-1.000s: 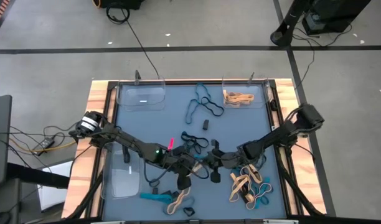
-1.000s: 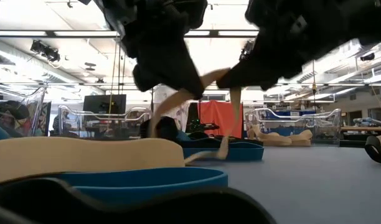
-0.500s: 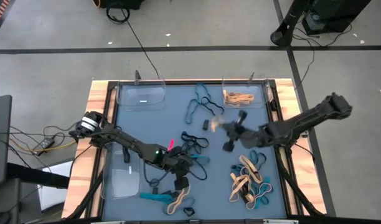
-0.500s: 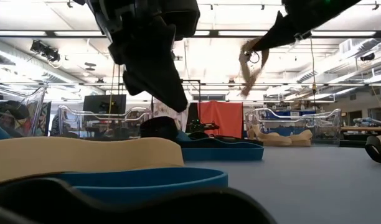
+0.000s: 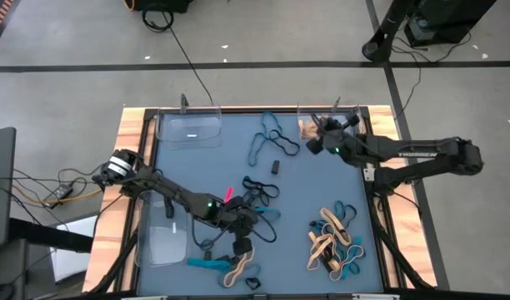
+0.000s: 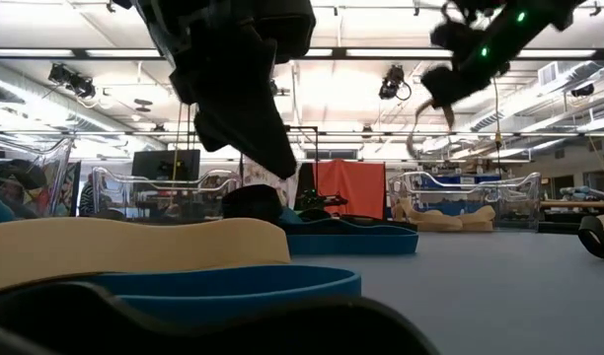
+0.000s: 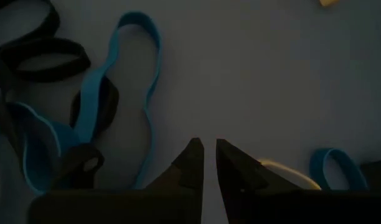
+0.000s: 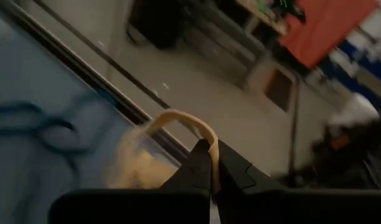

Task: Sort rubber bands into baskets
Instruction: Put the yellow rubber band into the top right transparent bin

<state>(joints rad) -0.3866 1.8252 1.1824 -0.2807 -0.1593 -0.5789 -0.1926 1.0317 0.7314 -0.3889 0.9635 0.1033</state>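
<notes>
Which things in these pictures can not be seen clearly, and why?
- Left gripper: high view, too small to tell whether anything is held.
- Right gripper, tan band and basket below: right wrist view, motion blur.
- Nearest bands: low view, cut off by the edges.
- Front-left basket: high view, left arm partly covers it.

**Around the work surface: floor, cables and shop clutter**

The blue table mat (image 5: 297,200) sits on a wooden tabletop (image 5: 113,200). A black cable (image 5: 188,62) runs across the grey floor (image 5: 263,33) at 11 o'clock. A dark stand base (image 5: 380,46) rests at 1 o'clock. At 9 o'clock, loose wires (image 5: 47,187) trail. Across the room, an orange-red panel (image 6: 351,187) stands beneath ceiling strip lights (image 6: 381,51).
</notes>
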